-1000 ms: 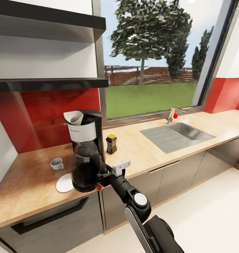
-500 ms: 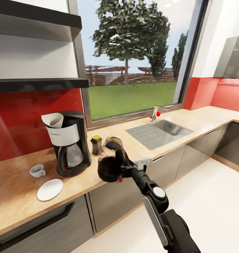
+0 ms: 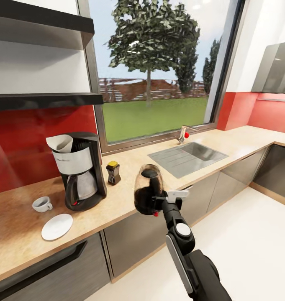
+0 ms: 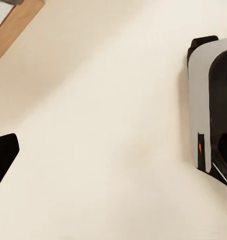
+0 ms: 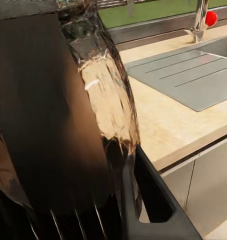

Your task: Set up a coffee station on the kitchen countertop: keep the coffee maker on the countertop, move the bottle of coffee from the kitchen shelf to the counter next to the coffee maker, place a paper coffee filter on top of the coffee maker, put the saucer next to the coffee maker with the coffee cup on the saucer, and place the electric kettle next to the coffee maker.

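Head view: the coffee maker (image 3: 80, 170) stands on the bench (image 3: 129, 192) with a paper coffee filter (image 3: 61, 143) in its top. Just beside the coffee maker, toward the window, stands the bottle of coffee (image 3: 113, 172). On its other side sit the coffee cup (image 3: 42, 204) and, apart from the cup, the saucer (image 3: 57, 226). The right claw (image 3: 155, 200) is clamped on the electric kettle (image 3: 147, 190), held above the bench edge, well toward the sink (image 3: 187, 156) from the coffee maker.

Left wrist view: pale floor (image 4: 103, 130); I cannot tell the left claw's state.

Right wrist view: the kettle's dark, glassy body looms close, the sink beyond it.
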Motion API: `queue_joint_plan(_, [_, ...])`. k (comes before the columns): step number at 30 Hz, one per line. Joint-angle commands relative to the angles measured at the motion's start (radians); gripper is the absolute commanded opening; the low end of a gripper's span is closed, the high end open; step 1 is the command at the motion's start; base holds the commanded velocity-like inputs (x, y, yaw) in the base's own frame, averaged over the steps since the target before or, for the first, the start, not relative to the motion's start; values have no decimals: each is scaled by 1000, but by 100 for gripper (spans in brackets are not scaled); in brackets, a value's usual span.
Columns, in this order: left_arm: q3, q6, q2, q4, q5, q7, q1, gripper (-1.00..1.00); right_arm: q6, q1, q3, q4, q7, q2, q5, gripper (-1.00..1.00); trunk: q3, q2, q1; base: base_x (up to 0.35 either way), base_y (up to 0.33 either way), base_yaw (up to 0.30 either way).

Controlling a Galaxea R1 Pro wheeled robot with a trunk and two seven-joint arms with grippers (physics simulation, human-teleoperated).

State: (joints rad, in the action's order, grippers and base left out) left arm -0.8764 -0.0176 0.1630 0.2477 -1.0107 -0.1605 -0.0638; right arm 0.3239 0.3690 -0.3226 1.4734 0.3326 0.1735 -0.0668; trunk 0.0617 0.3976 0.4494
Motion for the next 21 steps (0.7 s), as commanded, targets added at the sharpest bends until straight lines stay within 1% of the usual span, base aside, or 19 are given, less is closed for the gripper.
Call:
queue_joint_plan(1, [-9, -8, -6, 1, -2, -6, -1, 100, 4, 1, -2, 1, 9, 1, -1, -100, 2, 2, 1, 0, 0, 0])
queue_joint_plan(5, [-11, -30, -28, 1, 20, -5, -1, 100, 4, 2, -2, -2, 9, 1, 7, -100, 2, 2, 1, 0, 0, 0])
queue_joint_plan(9, [-12, -53, -27, 1, 22, -5, -1, 100, 1, 2, -1, -26, 8, 1, 8, -100, 2, 2, 1, 0, 0, 0])
queue_joint_plan(11, [-12, -53, -27, 1, 22, -5, -1, 100, 0, 1, -2, -39, 8, 1, 8, -100, 2, 2, 1, 56, 0, 0])
queue_joint_plan(16, [-12, -53, -28, 1, 23, -5, -1, 100, 0, 1, -2, -77, 7, 1, 7, -100, 2, 2, 1, 285, 0, 0])
queue_joint_plan(21, [-10, -53, -28, 1, 23, -5, -1, 100, -2, 1, -3, -82, 6, 1, 7, -100, 2, 2, 1, 271, 0, 0])
